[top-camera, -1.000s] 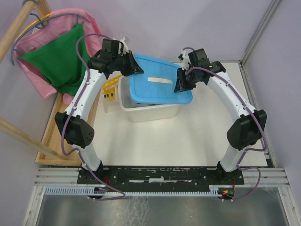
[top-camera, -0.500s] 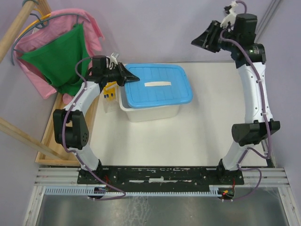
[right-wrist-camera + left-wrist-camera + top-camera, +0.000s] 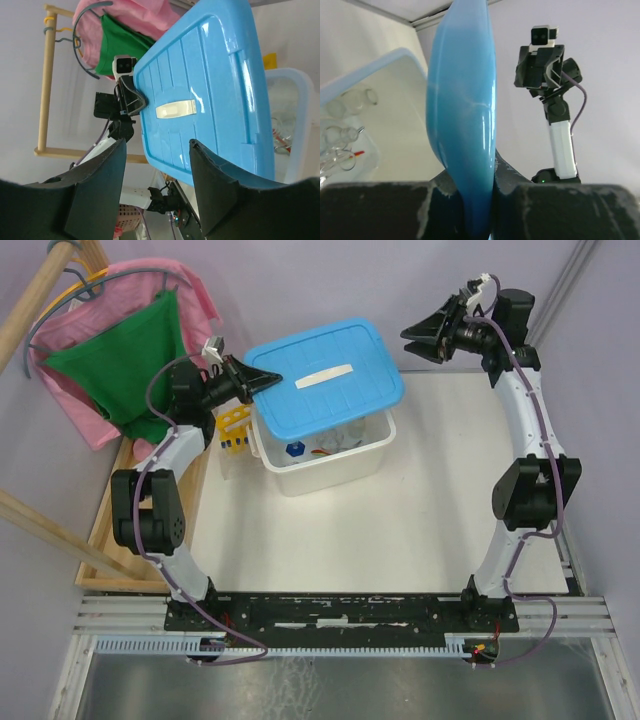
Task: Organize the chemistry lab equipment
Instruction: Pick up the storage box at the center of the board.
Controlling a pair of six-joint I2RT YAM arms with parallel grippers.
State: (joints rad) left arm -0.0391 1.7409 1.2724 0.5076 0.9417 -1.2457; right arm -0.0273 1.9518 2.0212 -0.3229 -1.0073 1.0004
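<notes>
1. The left gripper (image 3: 268, 380) is clamped on the left edge of the blue lid (image 3: 325, 375), which hangs tilted over the white tub (image 3: 335, 472).
2. The right gripper (image 3: 412, 340) is up in the air off the lid's right end, jaws spread, holding nothing.
3. Glass flasks (image 3: 357, 100) lie inside the tub, with a small blue hexagonal piece near them.
4. The yellow rack (image 3: 233, 428) stands just left of the tub.

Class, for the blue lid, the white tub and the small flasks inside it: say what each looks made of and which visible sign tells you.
The blue lid: likely moulded plastic, glossy; ribbed top, bright sheen along its edge. The white tub: probably plastic, smooth, faintly translucent walls. The flasks: clear, seemingly glass, though clear plastic cannot be ruled out; the tub shows through them.
</notes>
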